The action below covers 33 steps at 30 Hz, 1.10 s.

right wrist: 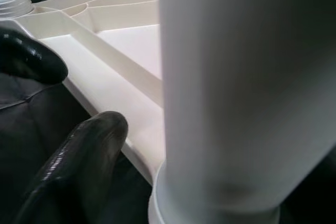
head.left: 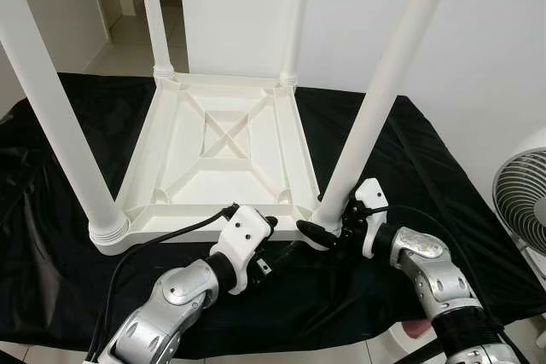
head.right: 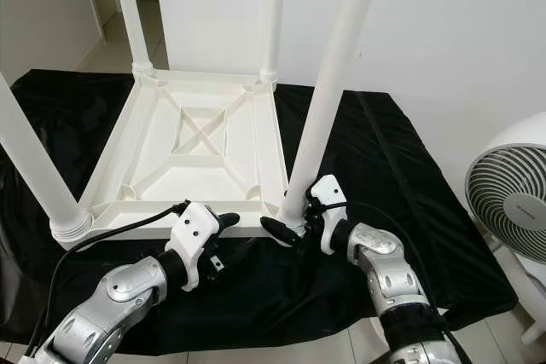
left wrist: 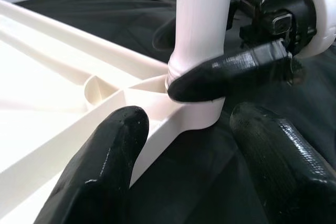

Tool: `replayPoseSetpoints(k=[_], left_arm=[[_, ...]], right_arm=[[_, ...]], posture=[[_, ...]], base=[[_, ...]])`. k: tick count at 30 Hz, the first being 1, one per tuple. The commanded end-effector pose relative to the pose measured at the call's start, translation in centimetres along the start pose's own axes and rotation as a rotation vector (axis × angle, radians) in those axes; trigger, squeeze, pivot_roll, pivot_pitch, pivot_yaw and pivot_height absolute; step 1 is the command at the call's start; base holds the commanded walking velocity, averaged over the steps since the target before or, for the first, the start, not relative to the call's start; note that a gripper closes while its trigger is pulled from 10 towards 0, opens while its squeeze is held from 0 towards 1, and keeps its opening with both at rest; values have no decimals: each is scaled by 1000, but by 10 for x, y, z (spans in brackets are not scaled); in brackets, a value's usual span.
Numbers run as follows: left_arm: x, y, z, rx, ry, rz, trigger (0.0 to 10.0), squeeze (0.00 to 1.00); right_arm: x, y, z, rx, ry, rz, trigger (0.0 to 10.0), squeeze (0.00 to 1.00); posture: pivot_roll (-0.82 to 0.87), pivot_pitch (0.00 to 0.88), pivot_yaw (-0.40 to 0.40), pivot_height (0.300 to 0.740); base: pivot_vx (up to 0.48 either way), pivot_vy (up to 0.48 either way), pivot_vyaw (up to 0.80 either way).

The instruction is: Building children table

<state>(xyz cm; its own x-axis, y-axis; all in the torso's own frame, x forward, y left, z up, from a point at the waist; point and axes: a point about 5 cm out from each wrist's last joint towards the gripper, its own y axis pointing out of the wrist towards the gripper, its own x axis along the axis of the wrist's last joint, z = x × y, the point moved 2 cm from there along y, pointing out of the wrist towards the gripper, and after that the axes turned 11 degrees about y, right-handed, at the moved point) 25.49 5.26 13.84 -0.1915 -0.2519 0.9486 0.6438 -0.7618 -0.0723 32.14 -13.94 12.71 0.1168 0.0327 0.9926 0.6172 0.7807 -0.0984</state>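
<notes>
Left eye view: the white children's table [head.left: 223, 155] lies upside down on a black cloth [head.left: 409, 176], four legs pointing up. The right gripper [head.left: 327, 229] is open around the base of the near right leg [head.left: 375, 104], at the corner by the cloth's front edge; the left gripper [head.left: 271, 229] sits at the near rim. A fan [head.left: 522, 198] stands to the right.

Left wrist view: left fingers [left wrist: 97, 179] spread apart, short of the corner socket.

Right wrist view: the leg fills the foreground, one finger [right wrist: 68, 171] beside it
</notes>
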Motion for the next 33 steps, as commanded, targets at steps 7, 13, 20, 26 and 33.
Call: replayPoseSetpoints(k=[7,13,20,26,33], left_arm=[[-15,3,-4,-22,-27,29,10000,0],[-20,5,-4,-15,-45,38,10000,0],[-17,6,-1,-14,-26,27,10000,0],[-15,5,2,-17,-10,19,10000,0],[-12,8,0,-17,-8,6,10000,0]], right_arm=[[-11,6,5,-24,58,-51,0,0],[-17,8,12,-90,118,-115,0,0],[-26,7,14,-246,176,-164,0,0],[-33,6,9,-459,246,-162,0,0],[-40,3,7,-796,350,-187,0,0]], posture=[[30,29,-43,740],[32,20,-49,740],[33,12,-53,740],[33,6,-59,740],[31,6,-62,740]], base=[[0,0,0],[0,0,0],[0,0,0],[0,0,0],[0,0,0]])
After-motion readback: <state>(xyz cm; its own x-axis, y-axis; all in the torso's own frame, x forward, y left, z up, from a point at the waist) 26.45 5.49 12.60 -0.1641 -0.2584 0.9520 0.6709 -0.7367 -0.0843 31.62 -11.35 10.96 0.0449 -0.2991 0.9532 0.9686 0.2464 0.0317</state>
